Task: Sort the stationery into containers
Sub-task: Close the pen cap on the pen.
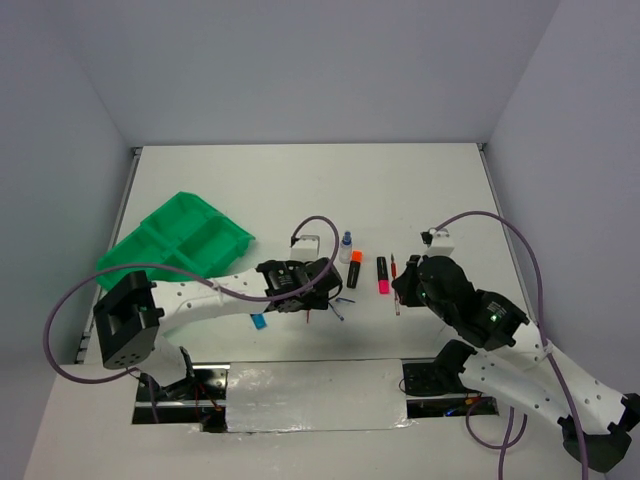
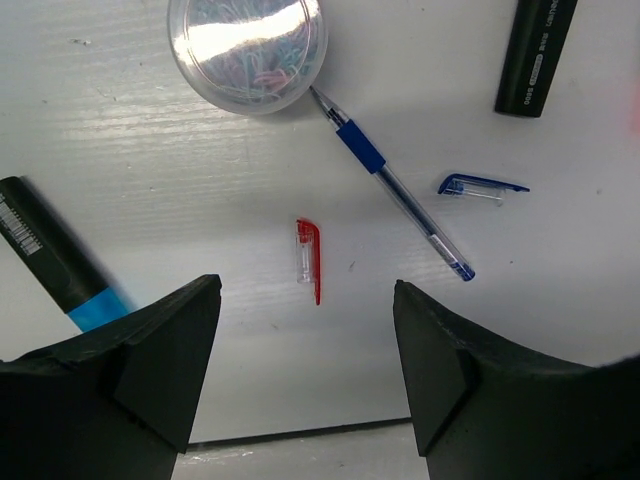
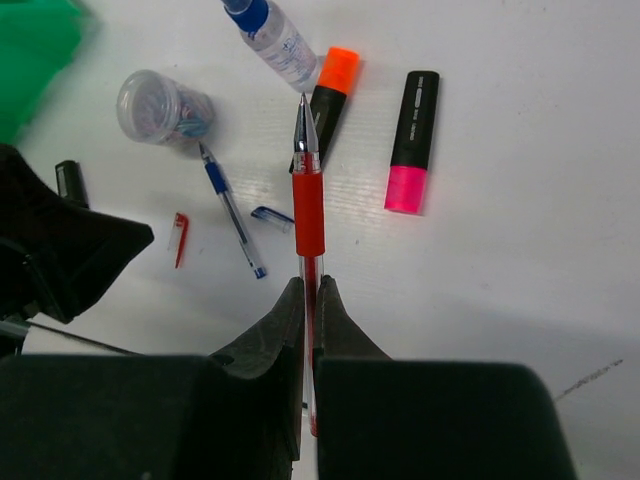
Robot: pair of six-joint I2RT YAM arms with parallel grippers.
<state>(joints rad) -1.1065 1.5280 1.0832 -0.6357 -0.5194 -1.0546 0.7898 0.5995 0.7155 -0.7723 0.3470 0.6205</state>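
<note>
1. Our right tool [image 3: 310, 290] is clamped on the red pen [image 3: 309, 200], whose long axis points straight up the frame.
2. Our left tool [image 2: 305, 310] gapes empty over the red cap [image 2: 309, 260].
3. The green tray [image 1: 150, 245] lies at the far left of the top view, nearer our left arm.

Counter [image 1: 300, 190]: green tray [image 1: 215, 240] far L; mid: clear tub [image 2: 247, 50], blue pen [image 2: 395, 195], red cap [image 2: 309, 258], blue cap [image 2: 482, 186], bottle [image 3: 272, 38], blue highlighter [image 2: 55, 260], orange highlighter [image 3: 328, 95], pink highlighter [image 3: 410, 140].

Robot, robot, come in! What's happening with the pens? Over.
Left tool open, over red cap. Right tool shut on red pen. Tray far left; left arm sits between it and the pen.
</note>
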